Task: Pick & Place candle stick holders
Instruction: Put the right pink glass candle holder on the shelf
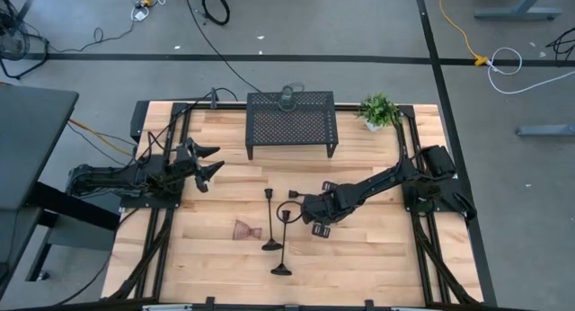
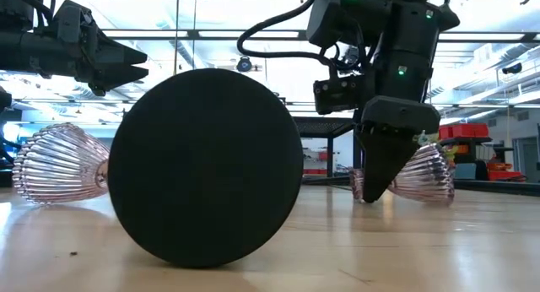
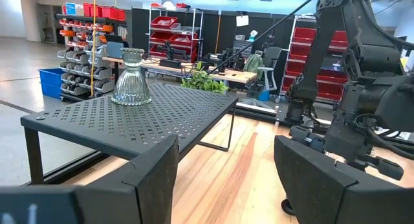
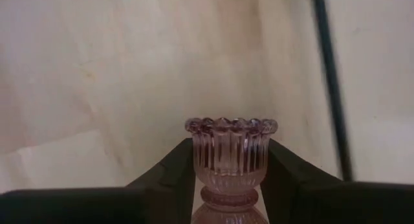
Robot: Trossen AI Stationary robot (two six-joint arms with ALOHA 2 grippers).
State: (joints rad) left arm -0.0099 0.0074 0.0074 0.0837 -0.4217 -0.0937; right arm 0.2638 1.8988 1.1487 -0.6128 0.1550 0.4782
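Note:
My right gripper (image 1: pixel 316 223) points down at mid-table, shut on a pinkish ribbed glass holder (image 4: pixel 230 153) that lies on its side; it also shows in the low view (image 2: pixel 426 172). A second pinkish holder (image 1: pixel 247 230) lies on its side to the left. Two slim black stems (image 1: pixel 269 217) (image 1: pixel 285 244) lie on the table, round bases (image 2: pixel 207 165) toward the near edge. A greenish glass holder (image 3: pixel 131 78) stands upright on the black mesh rack (image 1: pixel 292 122). My left gripper (image 1: pixel 211 163) hangs open and empty above the table's left side. My right gripper pinches the pinkish holder by the ribbed sides of one cup (image 4: pixel 197 160), one finger on each side. The fingers come from above, pointing down, and lie across the holder. The holder lies on its side on the table, its scalloped rim (image 4: pixel 230 125) beyond the fingertips.
A small green plant (image 1: pixel 379 109) stands at the far right beside the rack. The black stems and the second pink holder lie close to the left of my right gripper. Bare wood (image 1: pixel 377 257) shows at the near right.

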